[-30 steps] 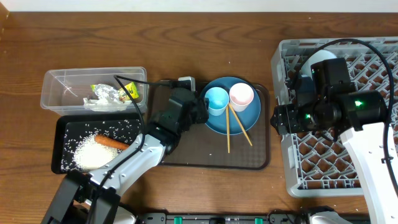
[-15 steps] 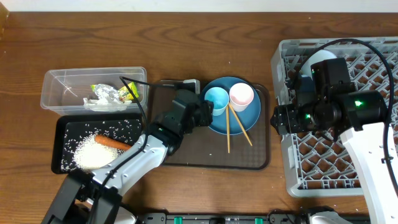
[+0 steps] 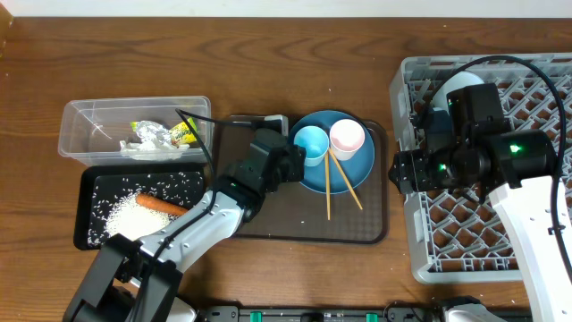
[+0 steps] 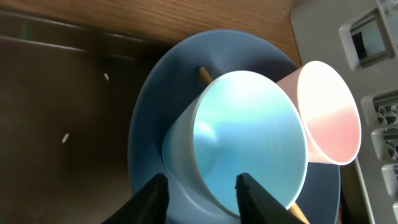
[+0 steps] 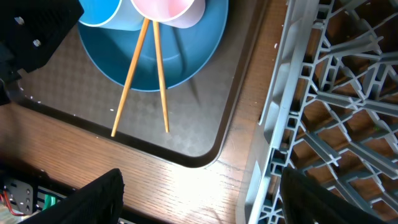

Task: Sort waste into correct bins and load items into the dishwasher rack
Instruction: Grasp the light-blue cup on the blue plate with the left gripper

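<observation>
The small light-blue cup [image 4: 249,137] stands on the dark-blue plate [image 3: 359,172], which lies on the brown serving tray [image 3: 295,225]. The left hand [image 4: 202,186] is set about the cup's rim with one finger outside the wall and the other over the inside. Whether the fingers press the wall cannot be told. The right hand [image 5: 199,186] is held wide open with nothing in it, over the gap between the tray and the dishwasher rack [image 3: 407,243].

Several faults are to be feared. The small pink cup [image 3: 347,137] appears to touch the blue one, so it may be tipped if the blue cup is dragged sideways rather than raised straight. In the left wrist view a piece of the chopsticks [image 3: 328,197] is seen on both sides of the blue cup. It is judged to lie under or against the cup, so it may be rolled off the plate by a lift. The cup wall is smooth and tapered, and a shallow hold may slip.

As to room, the tray's raised lip and the rack's low wall must both be cleared. The way to the rack is partly taken up by the right arm, so a clash of arms is possible. Open bench is left beyond the tray, and bare tray is left on the near side of the plate. The clear tub [image 3: 89,121] and the black tray [image 3: 88,192] stand close together on the left.
</observation>
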